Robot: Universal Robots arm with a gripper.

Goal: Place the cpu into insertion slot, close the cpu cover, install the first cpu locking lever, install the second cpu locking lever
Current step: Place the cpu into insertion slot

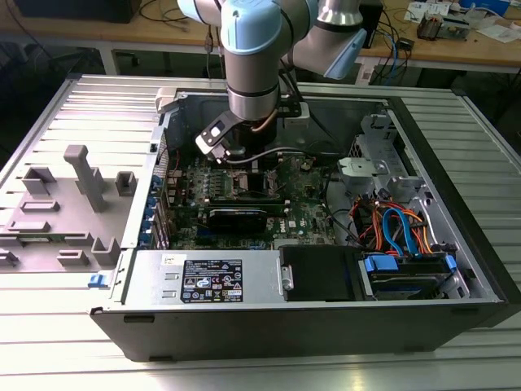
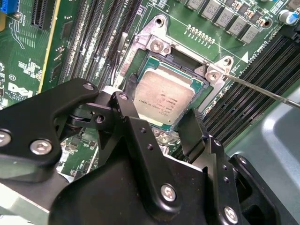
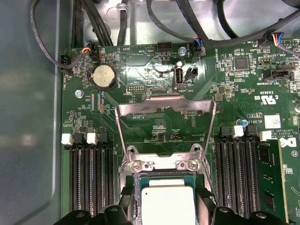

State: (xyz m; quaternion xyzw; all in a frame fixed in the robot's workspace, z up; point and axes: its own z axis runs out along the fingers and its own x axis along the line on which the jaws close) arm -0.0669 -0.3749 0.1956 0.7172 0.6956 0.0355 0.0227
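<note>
Keep the cpu (image 2: 164,98) level and square to the insertion slot (image 2: 161,58), with no sideways push or tilt, judging by the snug fit. Flanked closely on two opposite edges by the gripper (image 2: 159,112); cannot tell whether clamped on it or merely alongside. Dull silver-grey square top with faint print, lying within the socket recess, the cpu cover (image 3: 201,107) hinged back open.

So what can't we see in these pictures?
Second wrist view: the pincer covers one corner of the cpu.
First wrist view: the picture's edge cuts off part of the cpu.
Exterior view: the arm hides part of the insertion slot.
</note>
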